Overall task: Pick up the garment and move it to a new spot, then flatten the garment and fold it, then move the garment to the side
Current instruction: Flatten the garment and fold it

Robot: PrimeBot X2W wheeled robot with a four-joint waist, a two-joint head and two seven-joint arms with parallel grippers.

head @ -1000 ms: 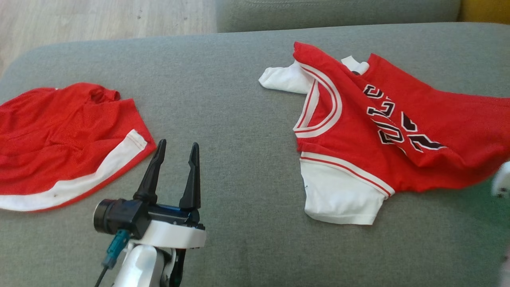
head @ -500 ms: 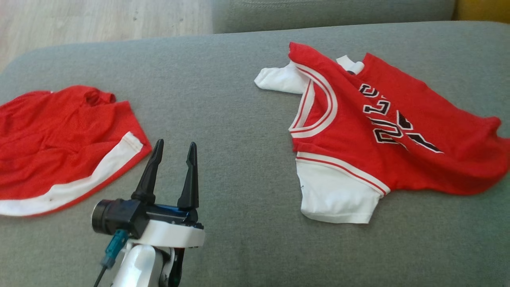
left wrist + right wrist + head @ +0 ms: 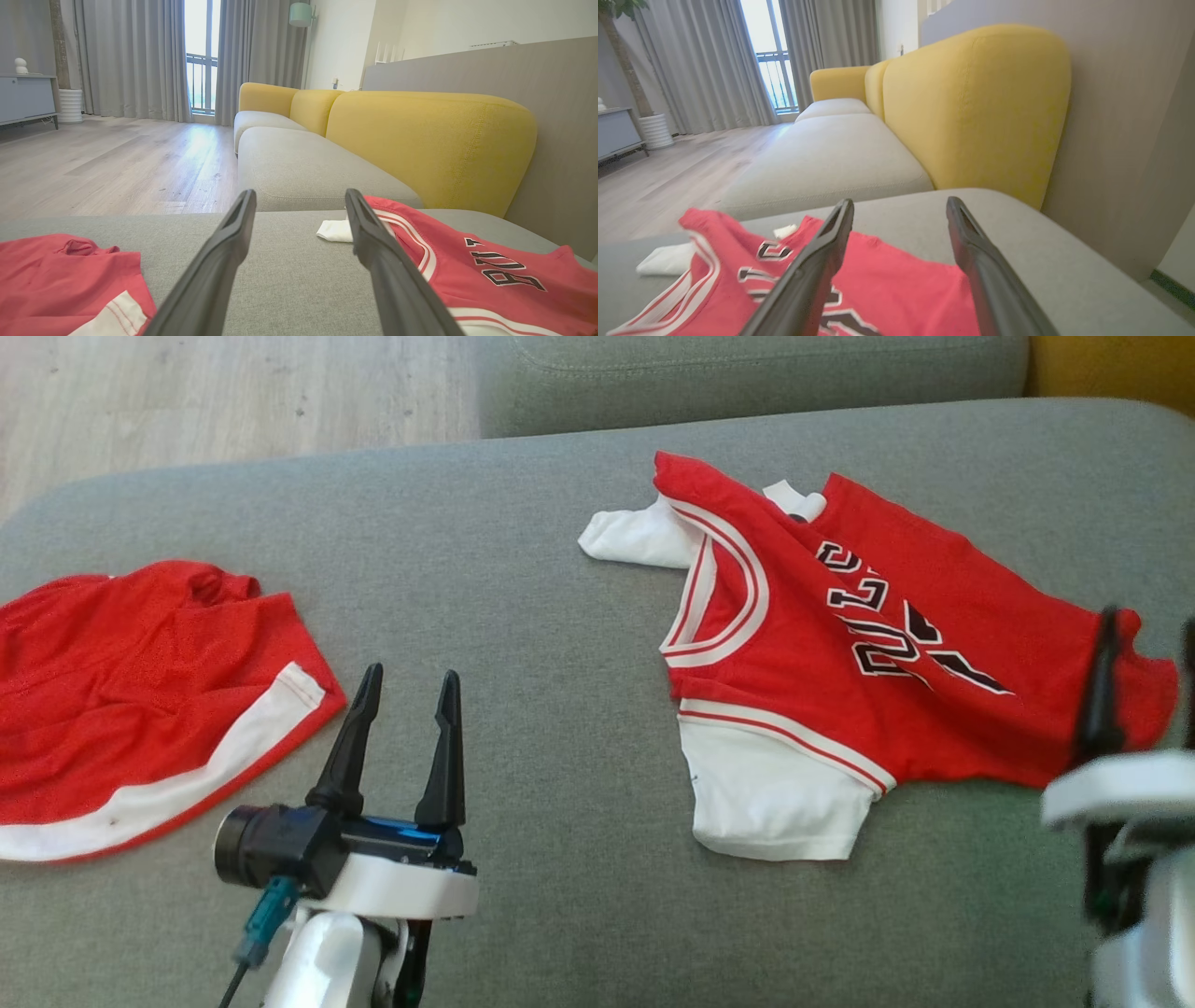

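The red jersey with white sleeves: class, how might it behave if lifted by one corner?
Probably floppy: the red jersey lies creased and folded over itself. Likely light, being thin cloth. It may drag on the textured couch cushion.

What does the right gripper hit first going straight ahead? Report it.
Probably the yellow backrest: the right gripper points nearly level above the jersey and grey cushion, though height is unclear.

A wide bare strip crosses the grey fabric sofa cushion [image 3: 541,616] from near to far edge, between red white-trimmed shorts [image 3: 140,691] at its left edge and a red-and-white lettered jersey [image 3: 840,653] rightward. A yellow upholstered backrest [image 3: 971,107] blocks the far right corner.
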